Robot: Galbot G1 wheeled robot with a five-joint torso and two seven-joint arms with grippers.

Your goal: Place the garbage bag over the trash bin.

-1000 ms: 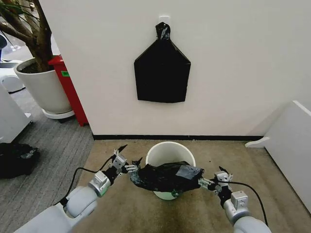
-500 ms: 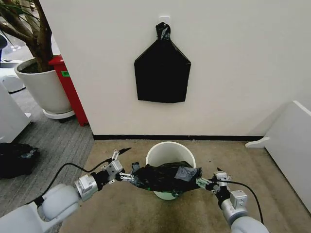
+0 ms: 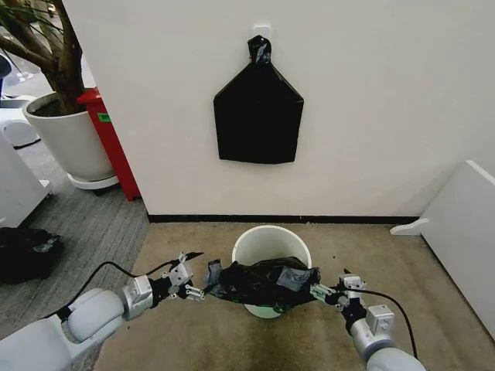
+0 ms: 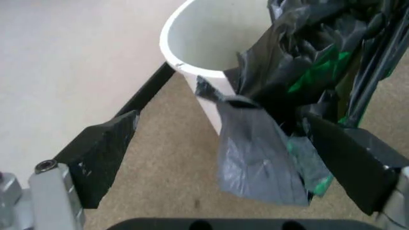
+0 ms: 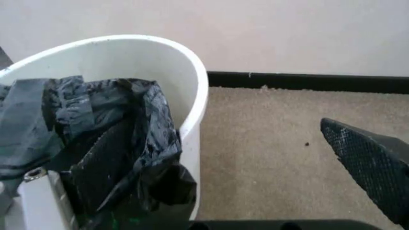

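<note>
- head view: trash bin [image 3: 271, 239] is sitting on the carpet at lower centre, against the wall. garbage bag [image 3: 261, 282] is lying bunched across the bin's near rim, hanging over its front. left gripper [image 3: 193, 282] is hovering just left of the bag, jaws spread, not gripping. right gripper [image 3: 323, 293] is sitting at the bag's right edge; can't tell its jaw state here. black bag bundle [image 3: 258, 116] is hanging on the wall above.
- left wrist view: left gripper [image 4: 221, 158] jaws are standing wide apart, a flap of the garbage bag [image 4: 255, 153] dangling between them, untouched. trash bin [image 4: 211, 52] rim is showing at upper centre.
- right wrist view: right gripper's dark finger [image 5: 374, 165] is standing well clear of the bin wall, jaws parted, clamping nothing. garbage bag [image 5: 96, 134] is draping inside and over the trash bin [image 5: 185, 96] rim at left.
</note>
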